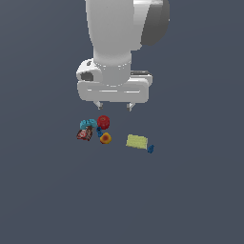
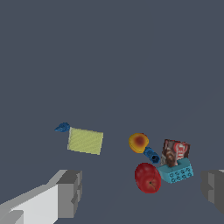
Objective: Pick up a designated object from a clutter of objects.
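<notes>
In the wrist view we see our fingers (image 2: 70, 192) spread wide and holding nothing, with the red apple (image 2: 148, 177) lying on the counter (image 2: 109, 65) between them, nearer one finger and touching neither. Just beyond it sit the teal piece (image 2: 176, 173), the brown-red packet (image 2: 176, 151), a small blue bit (image 2: 152, 155) and the orange-yellow fruit (image 2: 138, 142). The yellow-green block (image 2: 85, 141) lies apart. Only the exterior view shows the gripper (image 1: 114, 105) hanging above the clutter, clear of the apple.
</notes>
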You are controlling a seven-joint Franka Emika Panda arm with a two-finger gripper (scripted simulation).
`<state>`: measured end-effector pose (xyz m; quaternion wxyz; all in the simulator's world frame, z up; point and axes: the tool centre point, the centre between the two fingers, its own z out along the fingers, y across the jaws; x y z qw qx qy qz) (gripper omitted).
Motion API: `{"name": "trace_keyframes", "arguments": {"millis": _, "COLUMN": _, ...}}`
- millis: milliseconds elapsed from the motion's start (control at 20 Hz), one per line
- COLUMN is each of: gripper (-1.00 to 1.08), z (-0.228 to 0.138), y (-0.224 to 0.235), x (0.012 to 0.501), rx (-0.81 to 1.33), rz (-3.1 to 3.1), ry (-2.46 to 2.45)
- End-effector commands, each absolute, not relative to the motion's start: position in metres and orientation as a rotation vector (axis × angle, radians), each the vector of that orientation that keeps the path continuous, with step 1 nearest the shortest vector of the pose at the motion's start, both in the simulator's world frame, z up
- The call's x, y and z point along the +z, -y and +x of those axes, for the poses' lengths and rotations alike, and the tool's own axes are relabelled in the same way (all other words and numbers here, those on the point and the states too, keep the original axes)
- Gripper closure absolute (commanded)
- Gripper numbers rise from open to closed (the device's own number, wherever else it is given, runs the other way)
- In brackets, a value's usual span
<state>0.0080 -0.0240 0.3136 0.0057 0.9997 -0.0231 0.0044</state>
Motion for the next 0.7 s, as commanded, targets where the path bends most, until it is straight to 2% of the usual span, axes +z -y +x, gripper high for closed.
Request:
{"name": "trace_keyframes", "arguments": {"millis": 0, "gripper": -0.92, "z": 0.008, "y": 0.024, "x": 0.314, "rx": 0.014, "rz": 3.129, "ry": 0.072}}
{"name": "trace_keyframes", "arguments": {"millis": 650, "gripper": -0.92, "z": 0.004, "y": 0.030, "x": 0.301, "rx": -0.041, "rz": 3.137, "ry": 0.122}}
